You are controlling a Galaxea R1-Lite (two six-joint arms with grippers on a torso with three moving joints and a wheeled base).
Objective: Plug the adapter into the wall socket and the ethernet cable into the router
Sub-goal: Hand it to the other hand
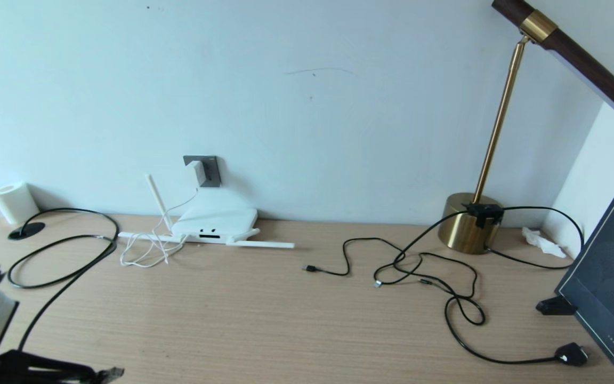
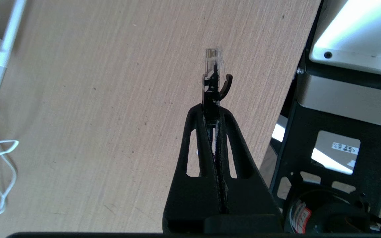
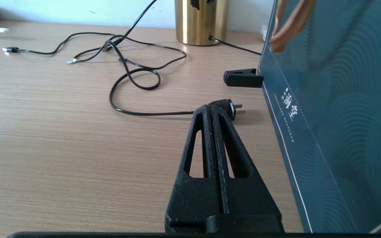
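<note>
Nearest, at the lower left of the head view, the left end effector (image 2: 212,105) hangs just above the worktop (image 1: 264,320), its fingers pinched tight on the black boot of the ethernet cable (image 2: 212,71). The clear-tipped connector sticks out past the fingertips, its latch tab bent to one side. From there the black cable runs back along the worktop in a wide loop toward the wall.

The right end effector (image 3: 214,109) sits low over the right part of the worktop, its fingers pressed together with nothing between them. Just past its tips lies a black plug (image 3: 229,109) on a black cord, close beside a dark blue bag (image 3: 336,99).

Farther back stands a brass lamp base (image 1: 467,224) with thin black cords tangled before it. At the wall, the router (image 1: 216,221) lies flat with its antennas spread, ports facing forward. Above it the adapter (image 1: 197,173) sits plugged into the wall socket (image 1: 210,170), its white cord looping down beside the router.
</note>
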